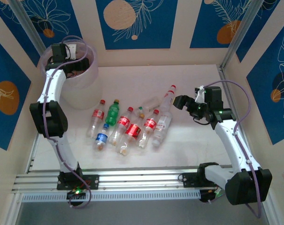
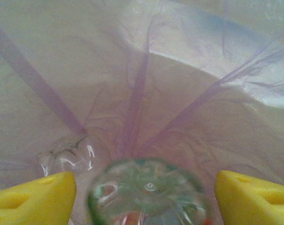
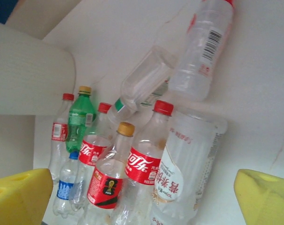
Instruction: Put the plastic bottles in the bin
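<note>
Leftmost, at the far corner of the pale table (image 1: pixel 188 154): round translucent pink-lilac plastic bin (image 1: pixel 85 96), upright, with the left gripper (image 1: pixel 76 65) down inside its mouth. From the left wrist, yellow fingertips (image 2: pixel 34 199) flanking the rounded base of a clear green-tinged plastic bottle (image 2: pixel 149 185), a thin gap on either side; cannot tell whether clamped on it or loose. Just left of that base, on the creased bin floor, a second clear bottle (image 2: pixel 66 157). Further right, mid-table and near the bin's wall, a cluster of small plastic bottles (image 1: pixel 127 124) lying side by side and partly overlapping, caps mostly toward the far wall: clear red-labelled ones, a green bottle (image 1: pixel 113 112), a blue-labelled bottle (image 1: pixel 101 139) at the cluster's near left, a few unlabelled. Rightmost, the right gripper (image 1: pixel 180 101) hovering above the table just beside the cluster, jaws spread wide, gripping nothing, wrist camera facing the bottles.
</note>
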You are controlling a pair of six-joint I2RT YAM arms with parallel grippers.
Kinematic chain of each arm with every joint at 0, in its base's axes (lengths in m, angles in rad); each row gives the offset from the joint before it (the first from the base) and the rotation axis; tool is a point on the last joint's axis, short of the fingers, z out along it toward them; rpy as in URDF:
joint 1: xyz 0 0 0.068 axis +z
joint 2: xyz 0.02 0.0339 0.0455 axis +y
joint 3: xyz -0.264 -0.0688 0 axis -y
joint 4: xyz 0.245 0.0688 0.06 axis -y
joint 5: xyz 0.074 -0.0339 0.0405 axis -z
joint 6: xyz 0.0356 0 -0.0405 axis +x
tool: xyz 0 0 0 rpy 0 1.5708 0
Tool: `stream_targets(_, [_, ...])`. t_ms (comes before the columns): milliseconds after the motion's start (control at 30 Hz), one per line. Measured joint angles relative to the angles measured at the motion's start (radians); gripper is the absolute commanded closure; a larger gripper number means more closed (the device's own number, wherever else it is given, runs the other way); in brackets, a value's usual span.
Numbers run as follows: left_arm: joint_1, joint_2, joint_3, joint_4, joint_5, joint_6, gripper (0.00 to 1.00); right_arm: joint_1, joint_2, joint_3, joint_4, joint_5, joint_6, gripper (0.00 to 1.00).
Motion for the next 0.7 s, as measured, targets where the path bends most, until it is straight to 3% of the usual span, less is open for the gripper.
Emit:
stream_targets(267, [0.0,-0.047,0.0,-0.018,-0.045,0.009,0.05,0.043,0.087,-0.004,-0.018,0.057,0.041,0.04])
stream_targets(433, [0.0,-0.164,0.003,-0.037,-0.098,0.023,0.03,0.058,0.193,0.037,-0.018,0.111,0.043,0.08])
stream_targets(700, [-0.007,-0.419,-0.024,-0.065,-0.183,0.018,0.03,0.048,0.478,0.246,0.018,0.201,0.043,0.11])
